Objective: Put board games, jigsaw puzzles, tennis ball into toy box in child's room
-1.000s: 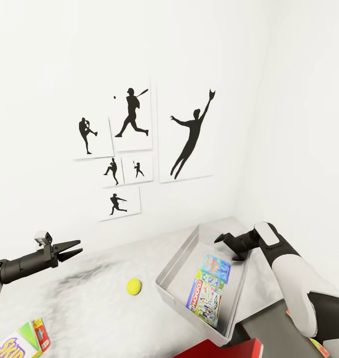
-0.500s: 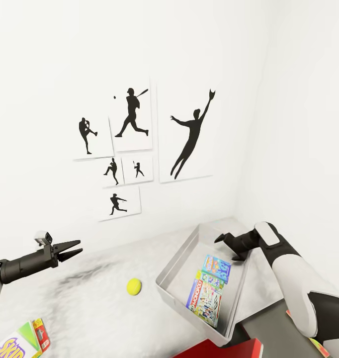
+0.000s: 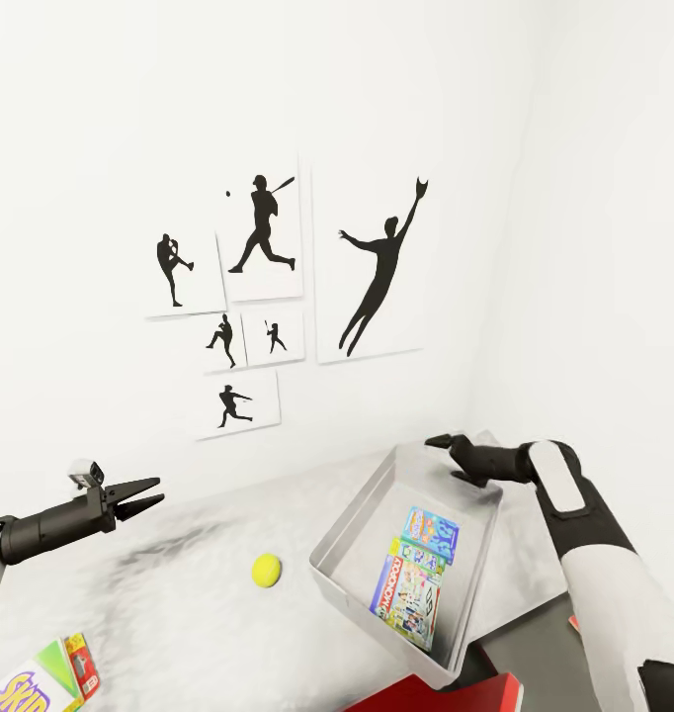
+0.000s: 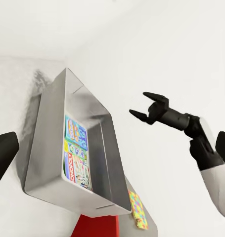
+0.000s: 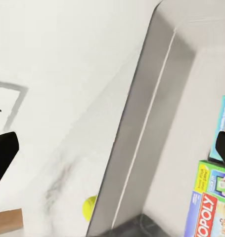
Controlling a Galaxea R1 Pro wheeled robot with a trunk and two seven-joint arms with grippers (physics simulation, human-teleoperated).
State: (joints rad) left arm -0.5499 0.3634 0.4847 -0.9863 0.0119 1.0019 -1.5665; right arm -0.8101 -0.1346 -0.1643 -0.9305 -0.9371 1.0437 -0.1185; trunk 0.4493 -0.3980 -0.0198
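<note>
Inside grey toy box (image 3: pixel 355 524), Monopoly game (image 3: pixel 410 598), light-blue game (image 3: pixel 429 534)

"MONOPOLY" in red logo on the board game (image 3: pixel 410 600) lying in the toy box (image 3: pixel 349 534); partial "SKIP" on the white box (image 3: pixel 29 684), near left on the counter (image 3: pixel 179 603).

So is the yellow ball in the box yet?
No, out. The tennis ball lies on the table, beside the toy box, which holds two board games.

Toy box (image 3: pixel 349 524) smooth, maybe brushed metal; Monopoly box (image 3: pixel 410 596) glossy printed card; table (image 3: pixel 179 593) matt.
</note>
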